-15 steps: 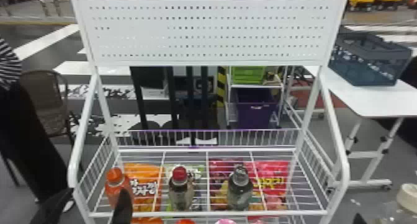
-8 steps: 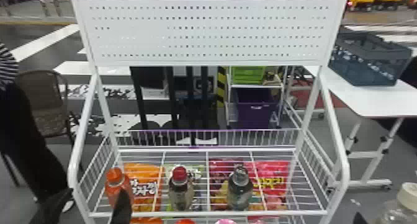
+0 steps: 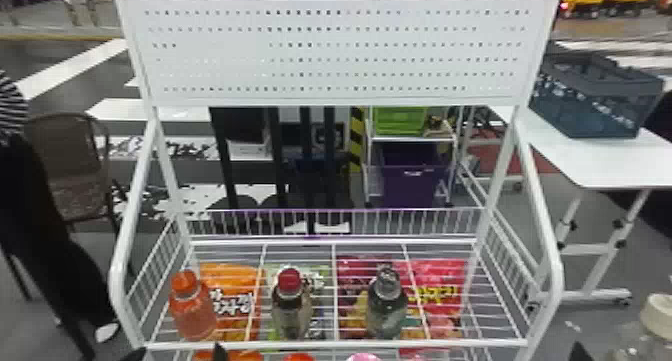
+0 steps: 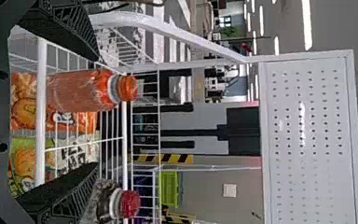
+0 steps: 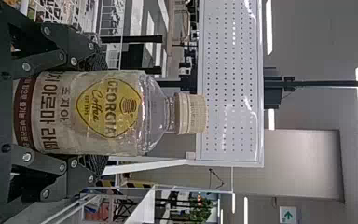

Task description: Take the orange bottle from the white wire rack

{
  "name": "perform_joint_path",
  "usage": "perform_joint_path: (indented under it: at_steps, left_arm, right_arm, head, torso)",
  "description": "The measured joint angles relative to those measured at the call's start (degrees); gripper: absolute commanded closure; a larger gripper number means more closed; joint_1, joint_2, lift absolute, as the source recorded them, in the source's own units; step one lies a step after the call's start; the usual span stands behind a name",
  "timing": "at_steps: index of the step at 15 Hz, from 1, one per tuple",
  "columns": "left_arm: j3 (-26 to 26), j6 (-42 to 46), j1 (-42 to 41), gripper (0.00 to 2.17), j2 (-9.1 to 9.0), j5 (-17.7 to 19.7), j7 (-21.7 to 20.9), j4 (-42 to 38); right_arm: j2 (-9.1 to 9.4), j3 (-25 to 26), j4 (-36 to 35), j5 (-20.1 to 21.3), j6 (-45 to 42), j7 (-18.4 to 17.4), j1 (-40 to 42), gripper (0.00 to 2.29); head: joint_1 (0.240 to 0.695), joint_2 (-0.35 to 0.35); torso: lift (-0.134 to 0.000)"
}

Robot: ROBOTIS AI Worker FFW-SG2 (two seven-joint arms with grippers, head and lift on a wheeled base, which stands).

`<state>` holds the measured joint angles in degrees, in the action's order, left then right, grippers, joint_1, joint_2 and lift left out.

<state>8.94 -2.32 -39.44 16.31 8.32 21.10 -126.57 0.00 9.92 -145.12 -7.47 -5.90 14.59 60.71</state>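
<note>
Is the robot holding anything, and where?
The right tool holds a cream-capped bottle by the sides of its body. The left tool is open and holds nothing.

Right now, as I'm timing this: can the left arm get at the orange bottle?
Probably yes: the left gripper is open toward the orange bottle, its upper part free, though the front rail crosses low.

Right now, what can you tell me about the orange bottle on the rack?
The orange bottle looks like shiny plastic, with an orange body, a pale ring at the neck and an orange cap, on. It stands upright on the white wire rack, at the left end near the front rail, beside an orange snack bag. The left pincer is open, not gripping it.
</note>
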Motion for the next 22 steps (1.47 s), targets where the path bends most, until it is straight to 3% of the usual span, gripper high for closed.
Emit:
perform_joint_path:
  at_steps: [7,10,22]
  left_arm:
    - [3.37,15.45,11.08,0.09,-2.65,1.48,0.25,24.80]
    - [4.25,18.90,17.01,0.08,-2.97,1.88,-0.04,32.30]
    - [4.93,25.10,31.31,0.09,-2.91,2.02,0.15,50.45]
  right_arm:
    - [0.00,0.03,0.64,0.26,1.62,0.00,-0.94,1.00]
    - [0.00,0.49,0.81,0.16,1.70,0.00,-0.94,1.00]
    - [0.00,1.51,0.22,0.16,2.58,0.00,-0.60,0.95]
  head:
    - [0.499,0.000]
    - [0.499,0.000]
    - [0.499,0.000]
  torso:
    - [0.000]
    - [0.000]
    - [0.000]
